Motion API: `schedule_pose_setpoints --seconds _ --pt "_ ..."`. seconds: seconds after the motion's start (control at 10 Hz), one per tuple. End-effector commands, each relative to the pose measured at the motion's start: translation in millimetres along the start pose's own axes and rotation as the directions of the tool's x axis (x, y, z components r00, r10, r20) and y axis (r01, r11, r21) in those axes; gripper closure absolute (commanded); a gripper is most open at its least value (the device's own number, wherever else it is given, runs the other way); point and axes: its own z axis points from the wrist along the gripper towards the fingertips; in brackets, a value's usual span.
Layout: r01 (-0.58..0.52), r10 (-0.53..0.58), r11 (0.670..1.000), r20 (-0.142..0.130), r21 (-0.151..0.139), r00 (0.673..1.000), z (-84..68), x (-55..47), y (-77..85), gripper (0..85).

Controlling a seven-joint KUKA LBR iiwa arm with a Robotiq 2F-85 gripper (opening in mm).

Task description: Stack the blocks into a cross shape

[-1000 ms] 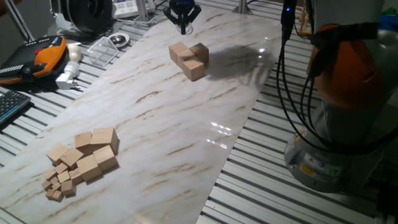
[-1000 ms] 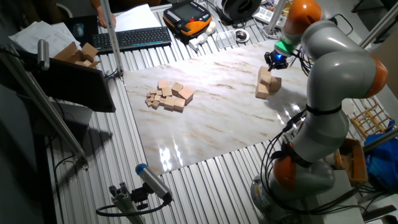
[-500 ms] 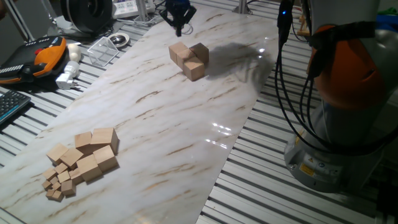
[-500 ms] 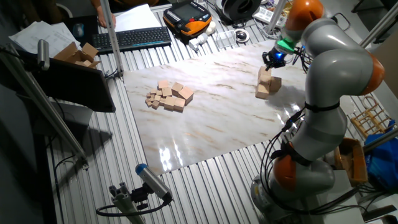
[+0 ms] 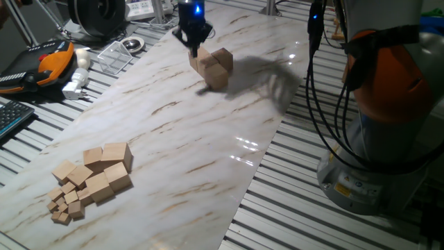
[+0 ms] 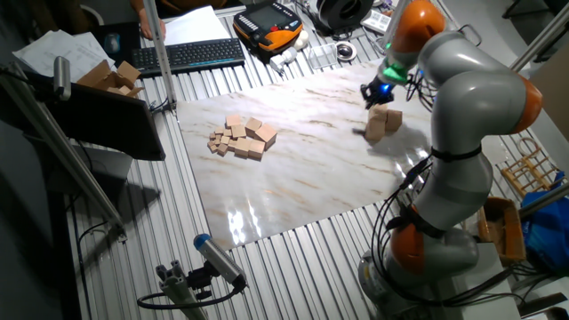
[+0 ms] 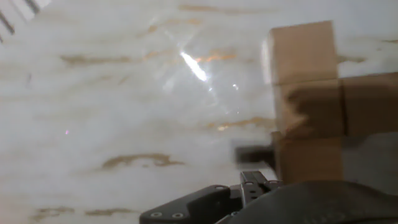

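Note:
Four light tan blocks (image 5: 216,68) sit bunched together at the far end of the marble sheet, also seen in the other fixed view as blocks (image 6: 382,124). My gripper (image 5: 193,47) hangs low at their far-left corner, with its fingers drawn to one point and nothing between them. It hides part of the leftmost block. In the other fixed view the gripper (image 6: 370,92) is just up-left of the group. The hand view is blurred and shows the blocks (image 7: 309,99) at the right. More large blocks (image 5: 111,167) lie in a pile at the near left.
Tiny wooden cubes (image 5: 64,207) lie at the pile's near end. Off the marble sheet (image 5: 180,146) at the far left stand a clear plastic box (image 5: 114,55), a white adapter (image 5: 75,85) and an orange pendant (image 5: 48,62). The arm's base (image 5: 374,167) and cables are at the right.
The gripper has come down and to the left, from above and behind the four blocks to their far-left corner. The blocks show no clear shift.

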Motion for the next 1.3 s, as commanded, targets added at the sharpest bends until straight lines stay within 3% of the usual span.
schedule_pose_setpoints --seconds 0.0,0.1,0.3,0.6,0.7,0.8,0.9,1.0,1.1,1.2 --pt "0.601 -0.597 0.798 -0.076 0.052 0.799 8.7 24.0 41.7 85.0" --pt "0.598 -0.594 0.801 -0.087 0.032 0.800 8.9 24.3 41.8 85.0" --pt "0.596 -0.592 0.803 -0.083 0.024 0.801 9.2 25.4 42.1 85.0" --pt "0.598 -0.594 0.801 -0.078 0.035 0.800 9.6 27.6 41.2 85.0" --pt "0.613 -0.609 0.789 -0.079 0.043 0.789 9.6 27.6 41.2 85.0" --pt "0.645 -0.640 0.761 -0.084 0.071 0.764 9.6 27.6 41.2 85.0" --pt "0.678 -0.675 0.732 -0.068 0.063 0.735 9.6 27.6 41.2 85.0" --pt "0.675 -0.672 0.736 -0.059 0.059 0.738 9.6 27.6 41.2 85.0" --pt "0.665 -0.661 0.743 -0.069 0.074 0.747 9.6 27.6 41.2 85.0" --pt "0.685 -0.680 0.722 -0.082 0.096 0.729 9.6 27.6 41.2 85.0"
